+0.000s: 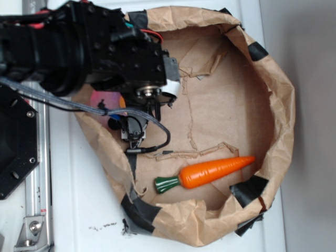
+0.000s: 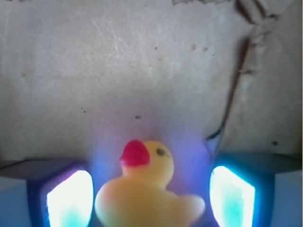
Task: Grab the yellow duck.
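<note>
The paper-lined bin (image 1: 273,94) held the carrot (image 1: 210,172) near its rim, well apart from the gripper (image 2: 150,196). Its jaws stood apart with the yellow duck (image 2: 147,189) between them, not yet touched; closing remained.

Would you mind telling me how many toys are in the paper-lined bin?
2: the duck sits between the open claw fingers; the carrot lies near the bin's rim. The arm may hide others.
</note>
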You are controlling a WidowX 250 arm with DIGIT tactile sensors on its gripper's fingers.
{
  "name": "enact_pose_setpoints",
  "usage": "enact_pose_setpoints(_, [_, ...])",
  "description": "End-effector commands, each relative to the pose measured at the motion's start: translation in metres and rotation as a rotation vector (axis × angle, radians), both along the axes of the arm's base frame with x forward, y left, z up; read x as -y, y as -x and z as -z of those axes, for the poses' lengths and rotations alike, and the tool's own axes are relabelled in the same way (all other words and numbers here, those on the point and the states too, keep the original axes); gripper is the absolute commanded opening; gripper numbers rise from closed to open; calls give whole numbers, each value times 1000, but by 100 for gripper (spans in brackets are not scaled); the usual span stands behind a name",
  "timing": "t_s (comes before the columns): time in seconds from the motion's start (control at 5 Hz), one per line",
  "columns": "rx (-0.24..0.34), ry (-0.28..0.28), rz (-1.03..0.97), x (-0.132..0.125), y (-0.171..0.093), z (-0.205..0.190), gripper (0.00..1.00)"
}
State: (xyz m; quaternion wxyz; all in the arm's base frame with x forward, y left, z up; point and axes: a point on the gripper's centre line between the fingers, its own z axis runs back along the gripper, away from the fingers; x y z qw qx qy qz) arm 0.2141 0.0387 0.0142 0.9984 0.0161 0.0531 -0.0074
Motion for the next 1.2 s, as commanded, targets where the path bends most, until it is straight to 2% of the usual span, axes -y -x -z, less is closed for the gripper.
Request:
enact_pose_setpoints(0.0, [42,11,-2,2,-2,-3,0])
enact_pose_setpoints(0.6, [102,-16,-47,-8,-4,-22,0])
enact_pose_setpoints(0.8, [232,-7,-21,6,-27,-73,0])
enact_pose_setpoints(1.0, [313,-8,-15,14,-38,-121,0])
